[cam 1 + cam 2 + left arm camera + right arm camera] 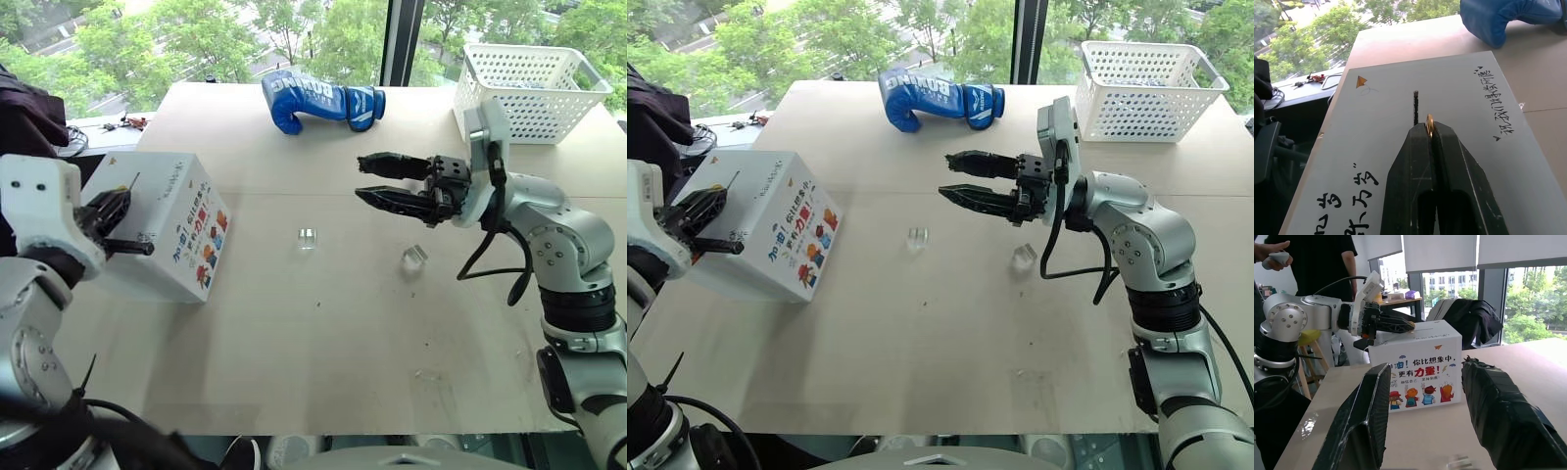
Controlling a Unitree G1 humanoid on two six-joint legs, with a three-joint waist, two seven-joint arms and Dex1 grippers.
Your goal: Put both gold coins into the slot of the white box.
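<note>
The white box (165, 227) stands at the table's left edge, cartoon print facing the middle. Its handwritten top face carries the thin dark slot (1415, 106). My left gripper (1429, 128) is shut on one gold coin (1429, 122), held edge-on just above that face. The coin sits close beside the slot's near end, not in it. The same gripper (120, 201) shows over the box from the head views. My right gripper (360, 177) hovers open and empty above the table's middle, pointing toward the box. I cannot make out the other gold coin.
Two small clear pieces lie on the table, one (308, 238) centre-left, the other (414, 257) under my right gripper. A blue boxing glove (323, 101) lies at the back, a white perforated basket (534, 90) at back right. A person (1312, 259) stands beyond the box.
</note>
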